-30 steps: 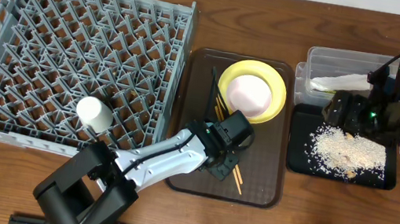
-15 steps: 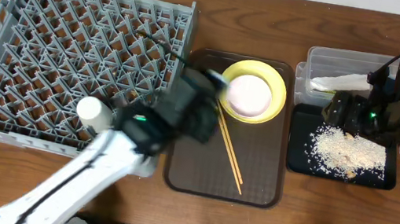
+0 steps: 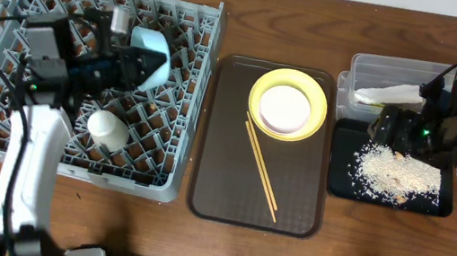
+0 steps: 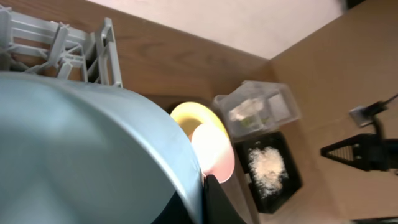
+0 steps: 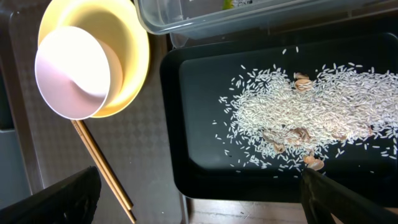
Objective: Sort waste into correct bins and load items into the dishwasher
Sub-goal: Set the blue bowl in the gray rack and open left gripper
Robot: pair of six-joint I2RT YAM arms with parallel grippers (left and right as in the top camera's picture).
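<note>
My left gripper [image 3: 133,67] is shut on the light blue bowl [image 3: 153,55] and holds it tilted over the grey dish rack [image 3: 191,23]. The bowl fills the lower left of the left wrist view [image 4: 93,143]. A cream cup [image 3: 108,128] lies in the rack. The yellow plate [image 3: 314,114] with the white bowl [image 3: 284,106] on it and the chopsticks [image 3: 260,169] sit on the brown tray [image 3: 218,195]. My right gripper [image 3: 392,130] is open and empty above the black tray [image 3: 338,185], which holds beige scraps [image 3: 394,171]. The clear tub [image 3: 374,68] holds pale waste.
The right wrist view shows the plate [image 5: 134,56], white bowl [image 5: 71,71], chopsticks [image 5: 102,168], the scraps [image 5: 305,112] and the black tray's rim [image 5: 171,93]. Bare wooden table lies in front of the rack and trays.
My left arm has swung from the brown tray to over the dish rack, carrying the light blue bowl. The chopsticks on the tray are now uncovered. The right arm has not moved.
</note>
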